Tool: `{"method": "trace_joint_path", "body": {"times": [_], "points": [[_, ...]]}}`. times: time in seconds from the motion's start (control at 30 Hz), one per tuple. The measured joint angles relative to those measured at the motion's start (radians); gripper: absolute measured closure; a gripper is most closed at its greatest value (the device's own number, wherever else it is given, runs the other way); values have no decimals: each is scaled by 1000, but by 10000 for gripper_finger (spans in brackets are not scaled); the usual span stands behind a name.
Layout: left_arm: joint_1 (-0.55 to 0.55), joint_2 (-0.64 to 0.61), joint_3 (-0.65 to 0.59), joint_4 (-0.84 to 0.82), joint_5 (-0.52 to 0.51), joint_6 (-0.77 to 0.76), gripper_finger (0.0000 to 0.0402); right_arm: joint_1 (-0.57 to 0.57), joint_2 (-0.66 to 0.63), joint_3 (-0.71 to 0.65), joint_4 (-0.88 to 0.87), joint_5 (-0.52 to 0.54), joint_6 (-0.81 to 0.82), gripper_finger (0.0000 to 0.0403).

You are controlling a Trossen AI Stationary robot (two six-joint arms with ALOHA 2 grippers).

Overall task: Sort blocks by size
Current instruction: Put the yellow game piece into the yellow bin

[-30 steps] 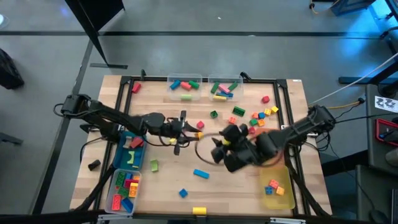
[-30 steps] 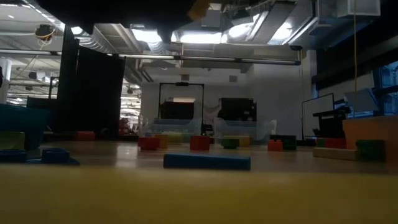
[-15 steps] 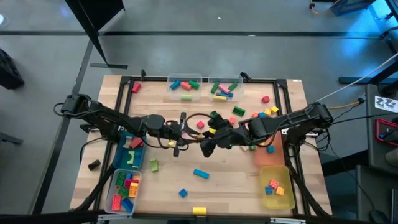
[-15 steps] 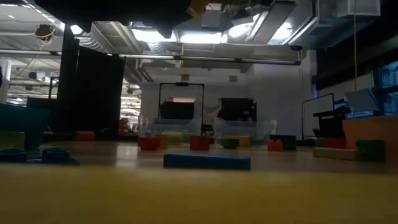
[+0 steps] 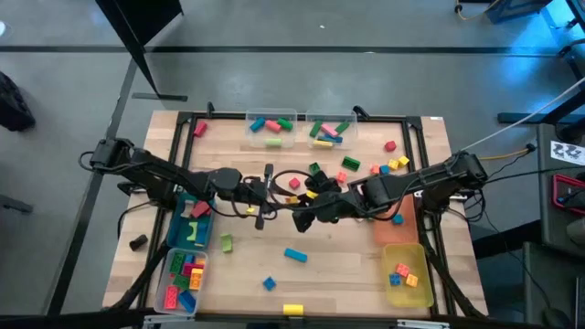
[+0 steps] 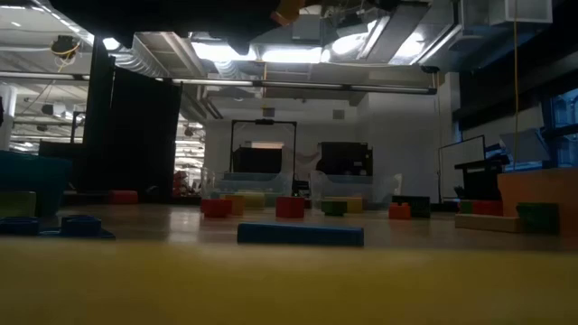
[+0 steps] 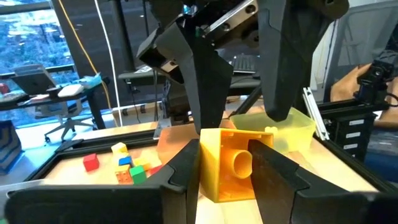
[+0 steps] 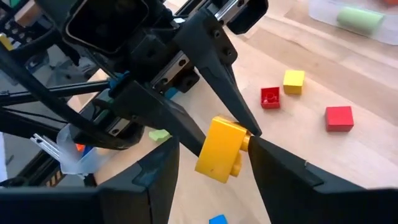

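Midair, yellow block (image 7: 227,165) between grippers

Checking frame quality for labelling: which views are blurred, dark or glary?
Low view: foreground yellow blur, dim, ceiling lights glare, long blue plastic brick sharp. Left wrist view: yellow studded plastic brick clear, windows bright. Right wrist view: fingers soft-edged, wooden table sharp. High view: even light.

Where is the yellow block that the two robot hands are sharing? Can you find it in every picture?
High view: the yellow block sits mid-table, between the left hand and right hand.
Low view: a small yellow-orange bit at the top edge, probably that block.
Left wrist view: bottom centre.
Right wrist view: centre.
Shared landmark: the yellow bin, also in the left wrist view.
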Motion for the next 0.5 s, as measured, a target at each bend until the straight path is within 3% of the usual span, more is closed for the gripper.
{"method": "trace_joint_path", "body": {"times": [0.5], "points": [[-1, -1, 4, -20, 1, -3, 295, -2, 10, -2, -31, 25, 3, 206]]}}
